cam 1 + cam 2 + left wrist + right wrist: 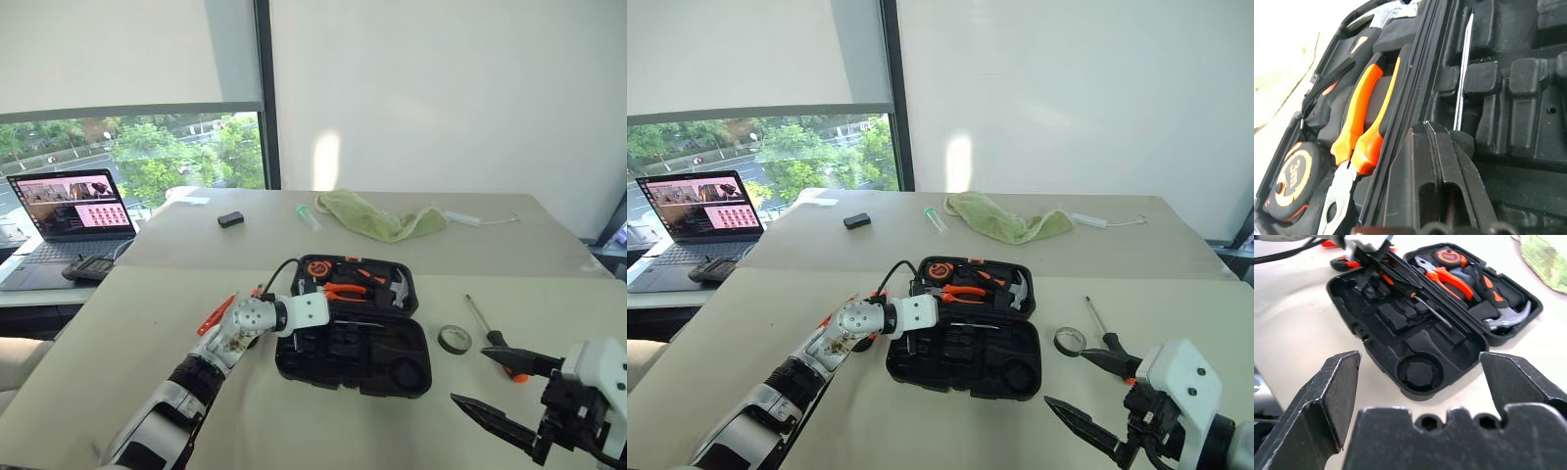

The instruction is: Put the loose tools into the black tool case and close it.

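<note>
Left tool pressed together over black tool case | right tool spread

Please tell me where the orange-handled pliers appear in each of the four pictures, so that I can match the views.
Left eye view: the orange-handled pliers lie in the far half of the open black tool case, centre.
Right eye view: same slot, centre.
Left wrist view: close up, lower left.
Right wrist view: upper middle.
Shared landmark: the round orange-and-black tape measure beside the pliers' jaws.
</note>
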`<state>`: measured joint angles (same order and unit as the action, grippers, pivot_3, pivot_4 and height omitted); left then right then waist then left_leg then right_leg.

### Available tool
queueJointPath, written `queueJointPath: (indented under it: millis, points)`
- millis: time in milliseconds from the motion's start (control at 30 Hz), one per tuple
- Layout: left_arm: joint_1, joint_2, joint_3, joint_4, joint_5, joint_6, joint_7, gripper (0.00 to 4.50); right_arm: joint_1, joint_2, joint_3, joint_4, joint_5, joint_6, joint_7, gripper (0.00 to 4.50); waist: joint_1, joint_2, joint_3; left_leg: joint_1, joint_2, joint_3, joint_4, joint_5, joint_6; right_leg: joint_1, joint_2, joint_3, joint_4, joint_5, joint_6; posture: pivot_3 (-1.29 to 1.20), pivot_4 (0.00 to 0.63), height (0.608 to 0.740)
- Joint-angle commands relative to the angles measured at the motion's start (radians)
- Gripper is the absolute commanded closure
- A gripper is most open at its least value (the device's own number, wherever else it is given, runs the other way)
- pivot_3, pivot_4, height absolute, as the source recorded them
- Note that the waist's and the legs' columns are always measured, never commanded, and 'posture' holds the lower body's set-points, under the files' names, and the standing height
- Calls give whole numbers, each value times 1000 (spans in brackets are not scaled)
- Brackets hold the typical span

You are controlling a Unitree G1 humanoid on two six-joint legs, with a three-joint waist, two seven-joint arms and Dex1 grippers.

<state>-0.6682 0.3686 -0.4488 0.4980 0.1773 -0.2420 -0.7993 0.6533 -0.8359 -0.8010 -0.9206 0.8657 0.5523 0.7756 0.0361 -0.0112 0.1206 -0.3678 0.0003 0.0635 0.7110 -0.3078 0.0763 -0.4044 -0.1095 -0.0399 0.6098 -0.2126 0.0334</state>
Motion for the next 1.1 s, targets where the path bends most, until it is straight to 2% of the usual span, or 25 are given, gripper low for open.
queueJointPath:
  millis: [33, 100, 167, 233, 300, 333, 367, 467, 500, 567, 667, 700, 733, 800, 833, 967, 1067, 1100]
  points:
    - [53, -2, 24, 65, -63, 54, -97, 4473, -42, 20, -12, 19, -19, -49, 9, 0, -2, 0, 0, 0, 0, 0, 0, 0, 0, 0, 0, 0, 0, 0, 0, 0, 150, 740]
    - [77, -50, 150, -82, -298, 295, -152, 4473, -78, 31, -2, 23, -39, -41, -43, 0, -6, 1, 1, -1, 0, 0, 0, 0, 0, -1, -1, 0, 0, 0, 0, 0, 150, 740]
    - [65, -54, 298, -246, -545, 611, -153, 4473, -105, 20, 0, 25, -27, 40, -134, 0, -11, 5, 5, -3, 1, 0, 0, 0, 0, -3, -2, 0, 1, 1, 1, 0, 150, 740]
    - [60, -28, 368, -349, -651, 778, -144, 4473, -113, 9, -8, 33, 14, 108, -186, 0, -14, -1, 11, -12, 0, 0, 0, 1, -1, -13, -3, 0, 3, 2, 1, 0, 150, 740]
    - [52, 44, 448, -458, -785, 966, -155, 4473, -158, -3, 1, 84, 45, 185, -269, 0, -16, -7, 15, -23, 0, -3, 2, 5, -6, -23, 2, 0, 3, 8, -5, 0, 150, 740]
    - [52, 72, 475, -504, -834, 1033, -157, 3974, -176, -8, 4, 101, 34, 205, -299, 0, -19, -8, 16, -23, 0, -4, 2, 5, -8, -23, 6, -1, 4, 9, -5, 0, 150, 740]
    - [59, 116, 474, -551, -853, 1056, -192, 3837, -196, -43, 34, 112, -11, 235, -324, 0, -21, -8, 17, -23, 0, -4, 2, 8, -12, -22, 7, 0, 4, 8, -5, 0, 150, 740]
    - [87, 198, 448, -676, -883, 1090, -248, 2724, -288, -97, 46, 207, 120, 389, -391, 0, -23, -8, 17, -22, -3, -2, 0, 7, -11, -20, 6, 0, 1, 7, -4, 0, 150, 740]
    - [95, 219, 441, -714, -894, 1099, -261, 2325, -309, -143, 57, 227, 118, 434, -388, 0, -18, -7, 18, -21, -4, -2, 0, 6, -8, -20, 5, -1, 0, 7, -3, 0, 150, 740]
    - [109, 277, 421, -780, -890, 1072, -323, 1685, -427, -279, 174, 335, 67, 573, -439, 0, -17, -5, 20, -22, -6, -1, 1, 3, -4, -19, 3, -1, -1, 6, -3, 0, 150, 740]
    - [124, 285, 403, -860, -903, 1078, -311, 736, -504, -330, 243, 451, 41, 631, -433, 0, -13, -9, 23, -22, -6, 0, 2, 0, 3, -19, 2, 0, -1, 3, -9, 0, 150, 740]
    - [119, 283, 403, -870, -914, 1087, -311, 288, -575, -331, 306, 504, 34, 660, -441, 0, -6, -9, 23, -22, -6, 0, 3, 0, 2, -18, 2, 0, -1, 3, -9, 0, 150, 740]
    - [118, 277, 398, -890, -920, 1088, -305, 51, -636, -329, 364, 559, 16, 675, -443, 0, -5, -10, 23, -23, -6, -1, 3, 0, 2, -18, 2, 0, -2, 3, -9, 0, 150, 740]
    - [112, 260, 403, -919, -941, 1099, -282, 51, -763, -333, 506, 674, -61, 691, -451, 0, -8, -9, 24, -22, -6, 0, 3, 0, 1, -19, 3, 0, -1, 4, -8, 0, 150, 740]
    - [116, 251, 398, -941, -944, 1103, -263, 51, -785, -338, 537, 716, -91, 681, -436, 0, -11, -8, 24, -22, -7, 0, 3, 1, 1, -19, 3, 0, -1, 4, -7, 0, 150, 740]
    - [104, 233, 396, -952, -953, 1106, -219, 51, -982, -322, 766, 909, -230, 631, -338, 0, -19, -7, 25, -22, -7, 1, 3, 2, -1, -19, 4, 0, 0, 7, -2, 0, 150, 740]
    - [106, 223, 387, -962, -950, 1103, -192, 0, -1046, -302, 867, 1004, -320, 587, -282, 801, -24, -6, 25, -22, -8, 1, 2, 5, -5, -19, 6, 0, 0, 8, -2, 0, 150, 740]
    - [106, 220, 387, -964, -950, 1103, -182, 0, -1057, -302, 901, 1025, -354, 564, -255, 1190, -23, -6, 25, -22, -8, 1, 2, 5, -5, -19, 6, 0, 0, 8, -2, 0, 150, 740]
